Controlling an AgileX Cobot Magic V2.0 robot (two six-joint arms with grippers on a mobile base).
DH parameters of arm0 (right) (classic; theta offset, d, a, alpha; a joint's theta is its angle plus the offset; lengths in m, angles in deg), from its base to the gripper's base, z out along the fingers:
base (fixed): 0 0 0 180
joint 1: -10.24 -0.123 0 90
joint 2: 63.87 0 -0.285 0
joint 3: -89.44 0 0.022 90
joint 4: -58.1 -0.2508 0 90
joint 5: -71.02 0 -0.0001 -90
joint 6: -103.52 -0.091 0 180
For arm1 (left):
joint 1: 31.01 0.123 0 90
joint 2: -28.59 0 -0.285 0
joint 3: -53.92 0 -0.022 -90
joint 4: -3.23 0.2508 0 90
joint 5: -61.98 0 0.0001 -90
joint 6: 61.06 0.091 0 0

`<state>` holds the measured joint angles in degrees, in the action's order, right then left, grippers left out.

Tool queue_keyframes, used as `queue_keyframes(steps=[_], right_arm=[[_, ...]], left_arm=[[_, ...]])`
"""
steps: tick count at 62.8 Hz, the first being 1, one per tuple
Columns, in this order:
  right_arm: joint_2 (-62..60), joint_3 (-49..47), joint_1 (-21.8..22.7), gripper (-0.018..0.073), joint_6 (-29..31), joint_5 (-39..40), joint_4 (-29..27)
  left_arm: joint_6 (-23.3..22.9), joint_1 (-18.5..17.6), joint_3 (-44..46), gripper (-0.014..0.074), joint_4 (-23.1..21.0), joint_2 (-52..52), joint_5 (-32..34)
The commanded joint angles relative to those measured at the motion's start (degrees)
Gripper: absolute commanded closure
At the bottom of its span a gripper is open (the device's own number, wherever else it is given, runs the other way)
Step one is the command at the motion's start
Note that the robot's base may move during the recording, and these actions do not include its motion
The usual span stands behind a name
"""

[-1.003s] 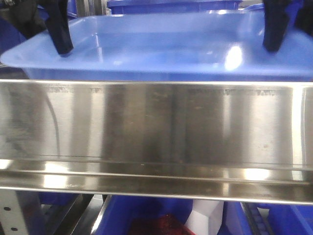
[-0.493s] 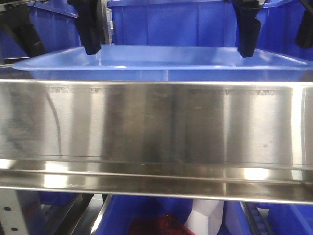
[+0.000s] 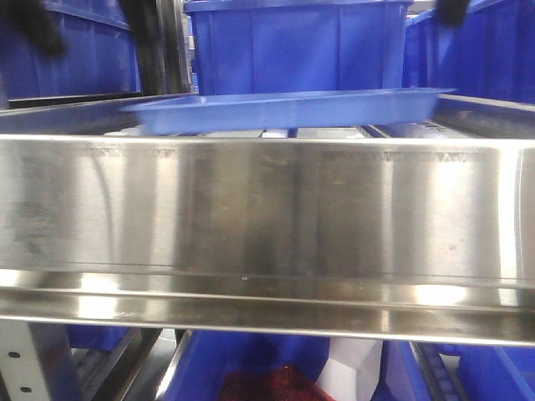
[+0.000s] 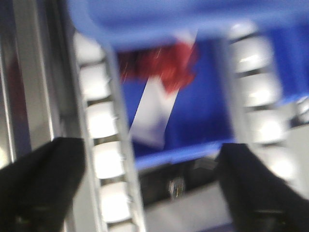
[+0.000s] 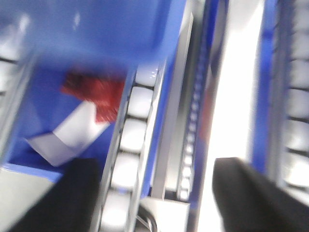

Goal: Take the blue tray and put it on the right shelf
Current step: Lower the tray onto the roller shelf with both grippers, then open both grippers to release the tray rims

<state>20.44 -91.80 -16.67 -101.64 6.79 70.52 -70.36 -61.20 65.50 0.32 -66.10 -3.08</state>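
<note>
The light-blue tray (image 3: pixel 284 109) lies on the steel shelf just behind its broad front rail (image 3: pixel 267 209), on or just above white roller tracks (image 4: pixel 104 125). Its rim shows blurred at the top of the left wrist view (image 4: pixel 159 19) and the top left of the right wrist view (image 5: pixel 96 29). My left gripper (image 4: pixel 149 147) is open and empty, its fingers wide apart over the rollers. My right gripper (image 5: pixel 157 166) is open and empty too. In the front view both are dark blurs at the top edge, a left fingertip (image 3: pixel 140 21) and a right fingertip (image 3: pixel 451 10), above the tray and clear of it.
Deep dark-blue bins (image 3: pixel 297 46) stand close behind the tray and to both sides. A lower blue bin (image 4: pixel 193 111) under the rollers holds red and white items. Steel uprights (image 3: pixel 171 50) rise at the back left. All wrist views are motion-blurred.
The tray moved down and away from the camera onto the shelf. Both grippers let go of it, opened, and rose to the top edge of the front view.
</note>
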Motion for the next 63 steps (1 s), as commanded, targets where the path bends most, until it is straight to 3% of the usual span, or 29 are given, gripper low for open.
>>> queue_keyframes(steps=[1, 15, 22, 37, 48, 63], right_arm=[[-7.7, 0.6, -0.6, 0.0164, 1.4, 1.7, 1.7], [-22.9, 10.9, -0.6, 0.0508, 3.9, 7.5, 1.6], [-31.0, 18.6, -0.6, 0.0504, 6.1, 12.9, 1.6], [-48.3, 37.1, -0.6, 0.0503, 10.1, 28.1, 1.6], [-58.4, 48.2, -0.6, 0.0503, 10.1, 38.2, 1.6], [-64.8, 54.1, -0.6, 0.0503, 10.1, 47.6, 1.6]], left_arm=[[0.0, -1.5, -0.7, 0.0288, 0.1, 7.8, 5.2], [0.0, -3.2, -12.4, 0.0541, -0.2, 23.3, 12.3], [0.3, -3.2, -19.6, 0.0647, -0.2, 32.7, 15.9], [5.5, -3.2, -38.1, 0.0645, -0.2, 51.3, 28.8], [5.5, -3.2, -49.6, 0.0645, -0.2, 62.5, 35.8], [5.5, -3.2, -57.5, 0.0645, -0.2, 71.1, 41.9]])
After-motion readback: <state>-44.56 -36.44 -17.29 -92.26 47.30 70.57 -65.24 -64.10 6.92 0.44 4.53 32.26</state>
